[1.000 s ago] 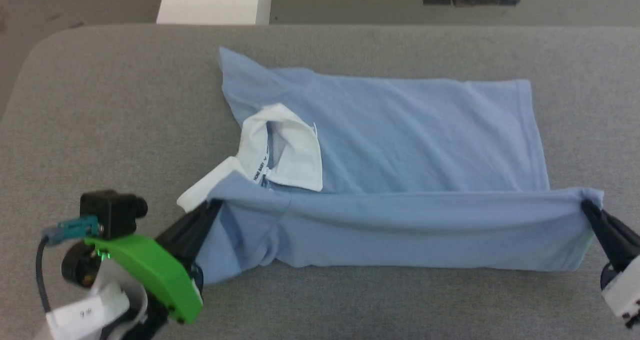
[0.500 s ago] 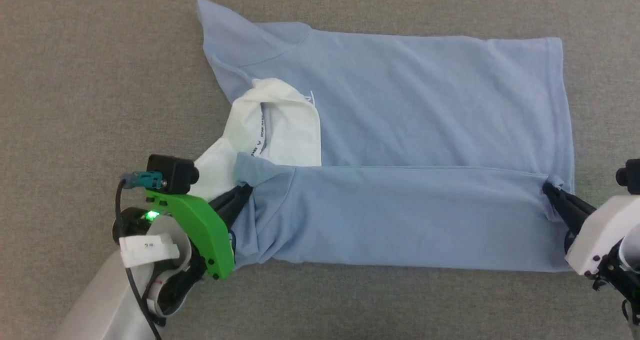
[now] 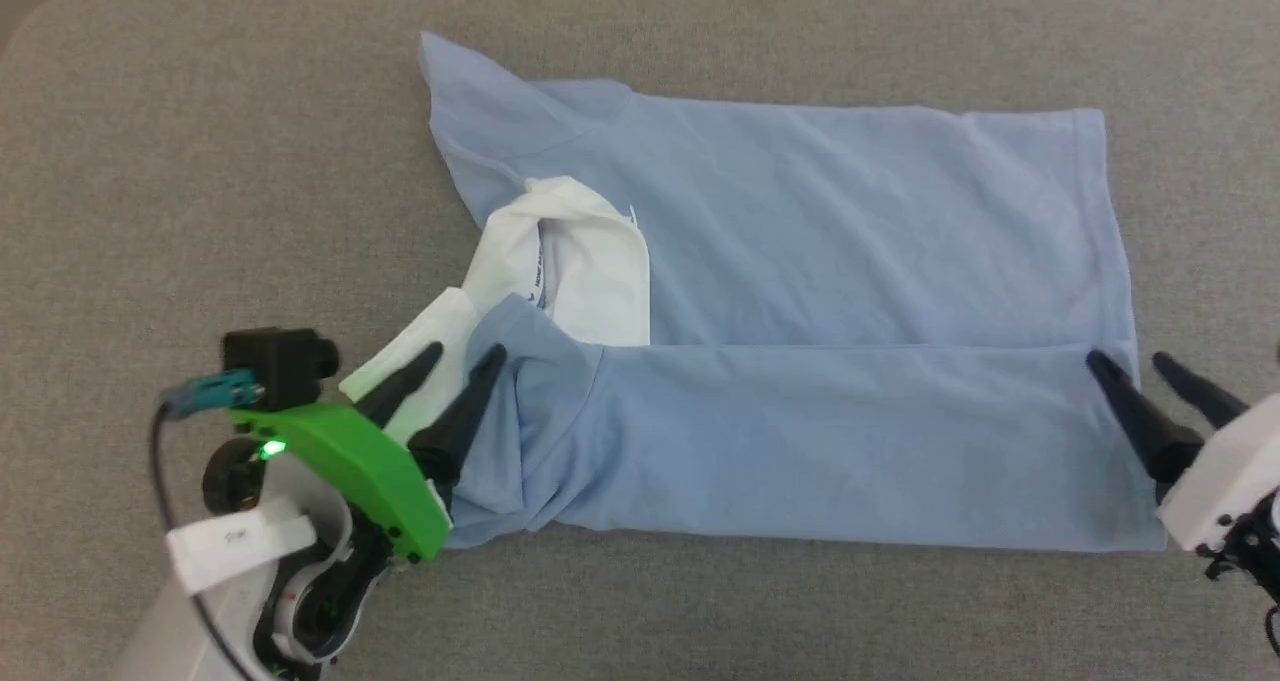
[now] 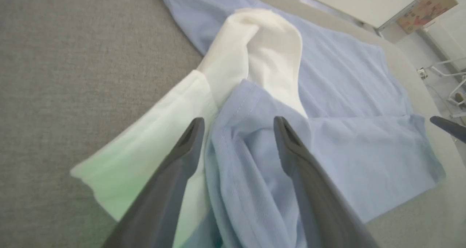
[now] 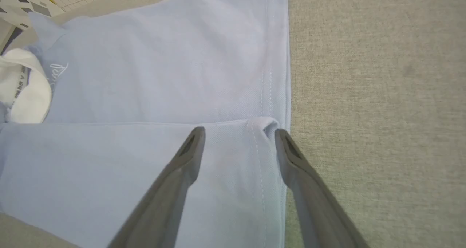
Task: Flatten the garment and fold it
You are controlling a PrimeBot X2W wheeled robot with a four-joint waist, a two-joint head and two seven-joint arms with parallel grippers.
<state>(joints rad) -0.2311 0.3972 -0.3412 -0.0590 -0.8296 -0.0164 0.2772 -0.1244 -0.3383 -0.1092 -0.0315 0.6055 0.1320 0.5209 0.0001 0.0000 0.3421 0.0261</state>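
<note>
Shirt (image 3: 800,261) lying mid bench (image 3: 200,161), near long side flipped over to middle, so first fold looks done-ish. Left hand (image 3: 463,353) and right hand (image 3: 1128,359) both spread open, empty, at fold's ends. To do: far side, white collar bit poking out, bunched sleeve, final halving.

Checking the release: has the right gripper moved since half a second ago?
Yes: right gripper opened at the garment's folded corner, outer finger now beyond the hem.
</note>
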